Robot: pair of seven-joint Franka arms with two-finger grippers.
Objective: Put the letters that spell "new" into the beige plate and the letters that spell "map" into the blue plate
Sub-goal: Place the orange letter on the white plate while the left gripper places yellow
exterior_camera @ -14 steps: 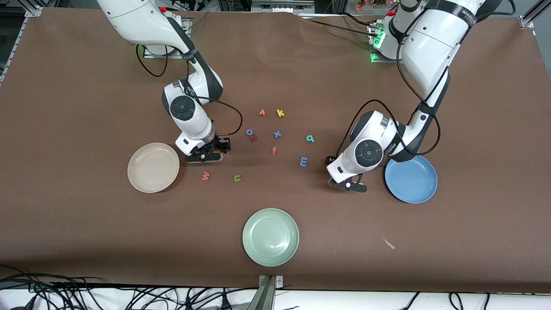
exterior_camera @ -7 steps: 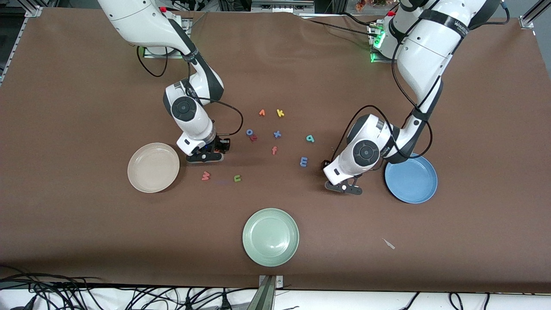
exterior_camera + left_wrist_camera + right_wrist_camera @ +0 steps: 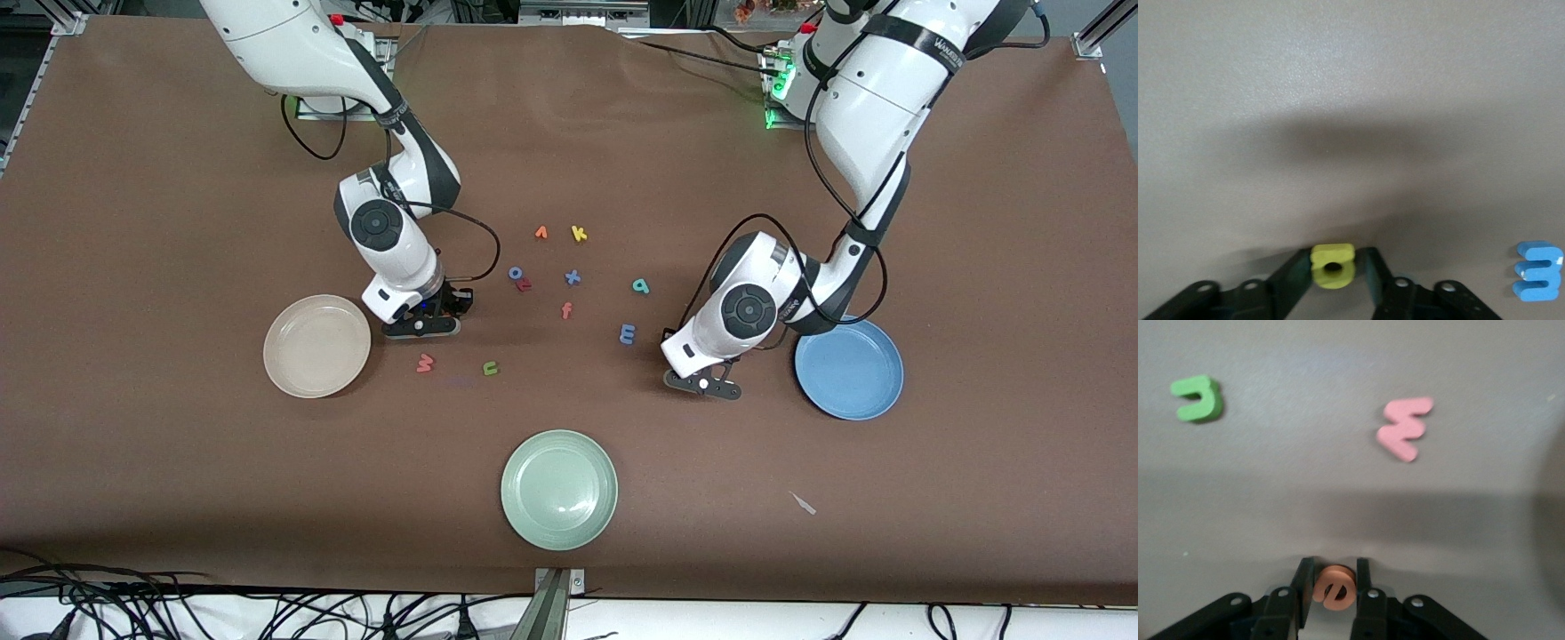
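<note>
My left gripper (image 3: 1333, 256) is shut on the yellow "p" (image 3: 1333, 267), low on the cloth between the blue "m" (image 3: 628, 333) and the blue plate (image 3: 849, 391). The "m" (image 3: 1537, 270) also shows in the left wrist view. Beside the beige plate (image 3: 302, 360), my right gripper (image 3: 1335, 569) is shut on the orange "e" (image 3: 1335, 588), low on the cloth. The salmon "w" (image 3: 425, 362) (image 3: 1406, 427) and green "n" (image 3: 490, 367) (image 3: 1198, 399) lie a little nearer the camera than it. The teal "a" (image 3: 640, 285) lies farther back than the "m". In the front view the hands (image 3: 702, 384) (image 3: 422, 326) hide both held letters.
A pale green plate (image 3: 558, 489) sits near the front edge. Other letters lie mid-table: yellow "k" (image 3: 579, 233), orange "v" (image 3: 540, 233), blue "x" (image 3: 573, 277), salmon "f" (image 3: 566, 310), and a blue and a red letter (image 3: 519, 278) touching. A small scrap (image 3: 804, 503) lies toward the left arm's end.
Both grippers have closed, the left on the "p" and the right on the "e". The left hand has shifted slightly toward the "m"; the right hand has barely moved.
</note>
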